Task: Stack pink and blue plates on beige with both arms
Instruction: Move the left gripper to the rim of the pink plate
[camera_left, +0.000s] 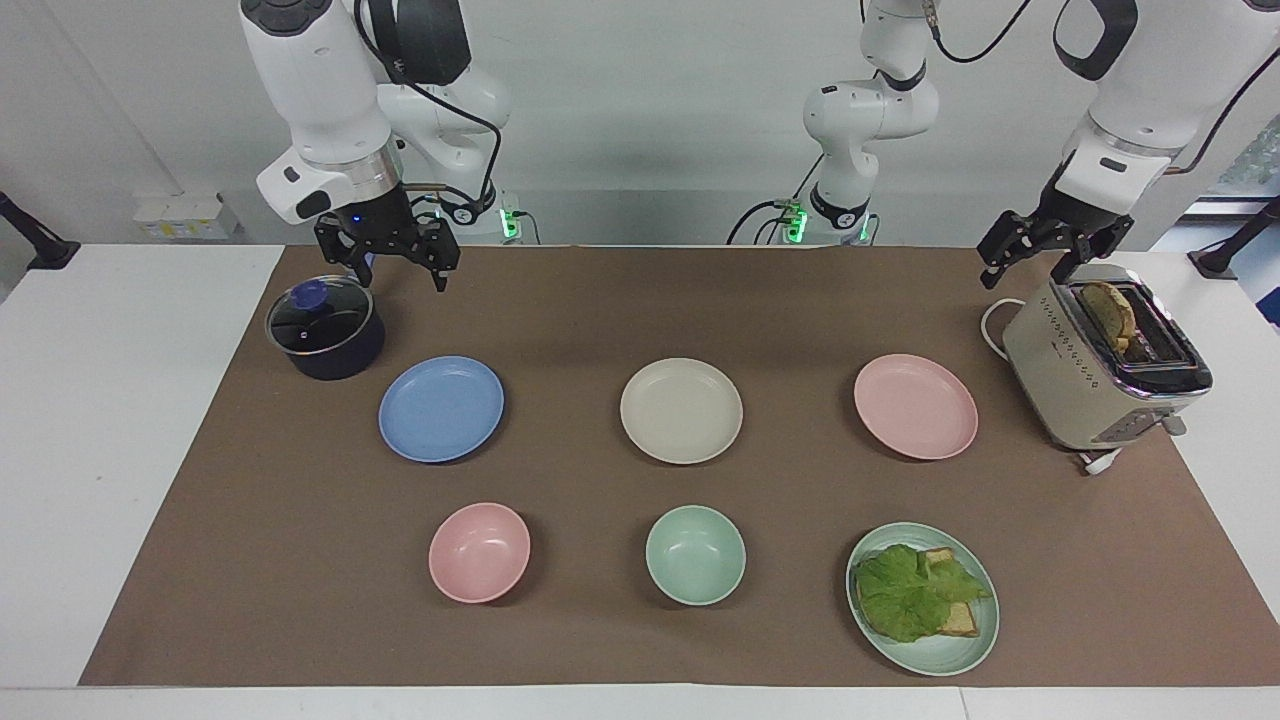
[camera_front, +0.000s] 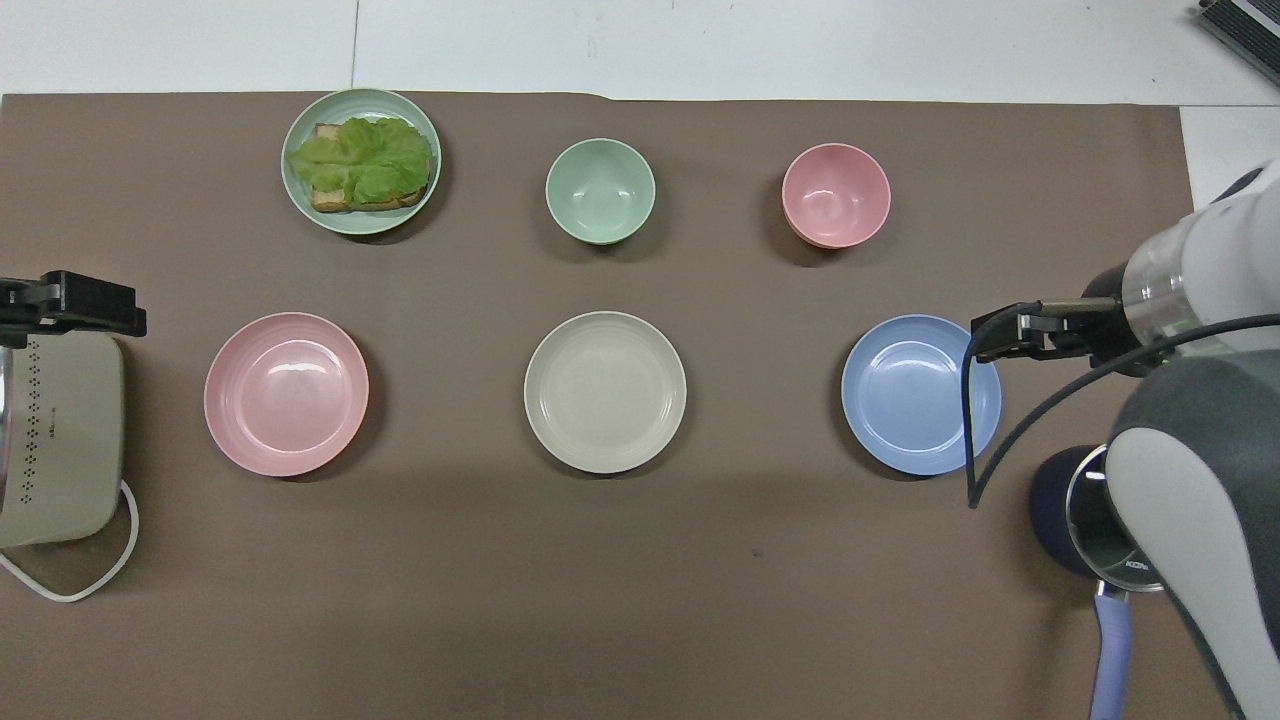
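Three equal plates lie in a row on the brown mat: the blue plate (camera_left: 441, 408) (camera_front: 915, 395) toward the right arm's end, the beige plate (camera_left: 681, 410) (camera_front: 605, 390) in the middle, and the pink plate (camera_left: 915, 405) (camera_front: 286, 392) toward the left arm's end. All three are bare and apart from each other. My right gripper (camera_left: 397, 268) (camera_front: 1000, 338) hangs open in the air over the blue plate, holding nothing. Raised over the toaster, my left gripper (camera_left: 1028, 265) (camera_front: 90, 300) is open and also holds nothing.
A dark pot with a glass lid (camera_left: 325, 328) (camera_front: 1075, 520) stands by the blue plate. A cream toaster (camera_left: 1105, 365) (camera_front: 55, 440) with toast stands by the pink plate. Farther out are a pink bowl (camera_left: 479, 552) (camera_front: 836, 195), a mint bowl (camera_left: 695, 554) (camera_front: 600, 190) and a mint plate (camera_left: 940, 655) (camera_front: 360, 100) with lettuce on bread.
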